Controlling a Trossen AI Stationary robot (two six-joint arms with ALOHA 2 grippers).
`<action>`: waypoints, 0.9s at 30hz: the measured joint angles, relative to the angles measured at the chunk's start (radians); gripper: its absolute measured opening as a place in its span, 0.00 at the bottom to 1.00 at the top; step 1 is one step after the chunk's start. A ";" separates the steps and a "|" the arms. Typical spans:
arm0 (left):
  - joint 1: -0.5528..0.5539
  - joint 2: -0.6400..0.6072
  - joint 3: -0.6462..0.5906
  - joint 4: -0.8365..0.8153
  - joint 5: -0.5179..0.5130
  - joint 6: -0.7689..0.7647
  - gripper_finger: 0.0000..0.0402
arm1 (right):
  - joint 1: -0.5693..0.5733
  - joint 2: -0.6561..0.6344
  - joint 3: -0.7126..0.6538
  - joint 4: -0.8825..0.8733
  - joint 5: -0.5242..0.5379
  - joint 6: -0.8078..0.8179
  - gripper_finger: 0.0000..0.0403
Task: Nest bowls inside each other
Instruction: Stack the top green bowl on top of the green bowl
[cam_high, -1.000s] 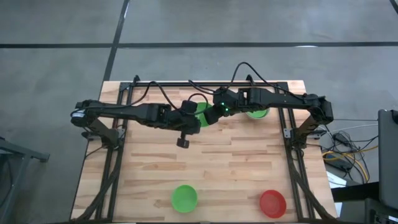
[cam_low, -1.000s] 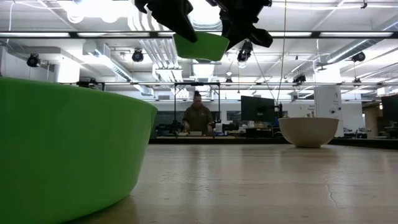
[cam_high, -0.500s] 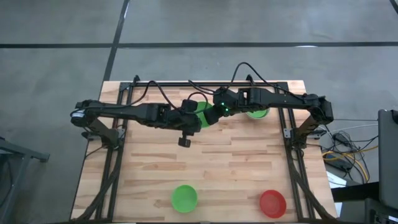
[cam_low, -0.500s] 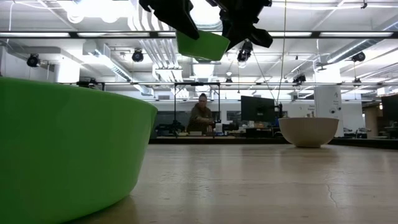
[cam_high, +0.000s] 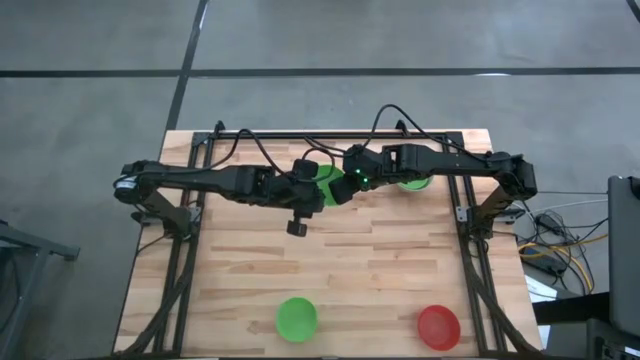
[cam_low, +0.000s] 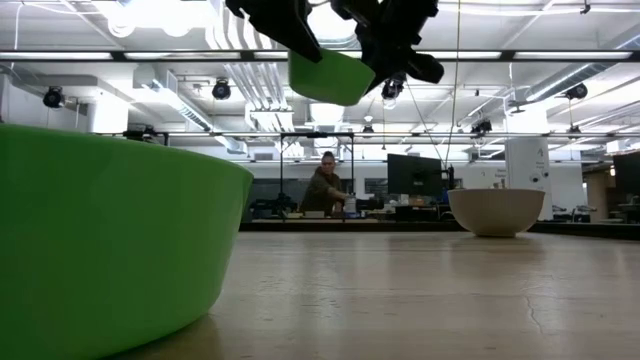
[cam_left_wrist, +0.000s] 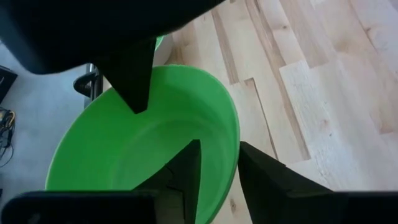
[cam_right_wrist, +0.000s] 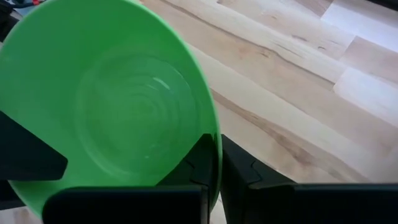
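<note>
A bright green bowl (cam_high: 324, 178) hangs in the air over the table's far middle, between my two arms. My right gripper (cam_right_wrist: 217, 144) is shut on its rim. My left gripper (cam_left_wrist: 221, 152) is open on the opposite side. One of its fingers (cam_left_wrist: 189, 165) stands inside the bowl and the other (cam_left_wrist: 264, 180) outside, with a gap to the rim. In the low view the bowl (cam_low: 330, 78) shows tilted, high above the table. Another green bowl (cam_high: 296, 317) and a red bowl (cam_high: 438, 327) rest on their bases near the front edge. My right gripper pinches the green bowl's rim (cam_right_wrist: 210, 121) with one finger inside the bowl and one outside. The fingers slant down from the table's right side. The bowl is lifted clear of the table and hangs tilted.
A green bowl (cam_high: 411, 182) peeks out from under my right arm at the far right. In the low view a pale bowl (cam_low: 497, 211) stands on the table there. A person (cam_low: 325, 188) works in the room beyond. Bare wood lies across the table's middle.
In the low view the raised green bowl has tipped a little further and shifted slightly toward the right arm's side. Both arms have stayed where they were.
</note>
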 joint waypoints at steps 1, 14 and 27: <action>0.000 0.000 0.000 0.000 0.000 0.000 0.26 | 0.000 0.000 0.000 0.000 0.000 0.000 0.02; -0.001 0.000 0.001 0.001 0.000 -0.035 0.26 | 0.000 0.000 -0.001 0.002 0.006 -0.028 0.02; -0.005 0.000 0.018 -0.019 0.000 -0.017 0.26 | -0.003 -0.005 0.003 0.002 0.008 -0.048 0.02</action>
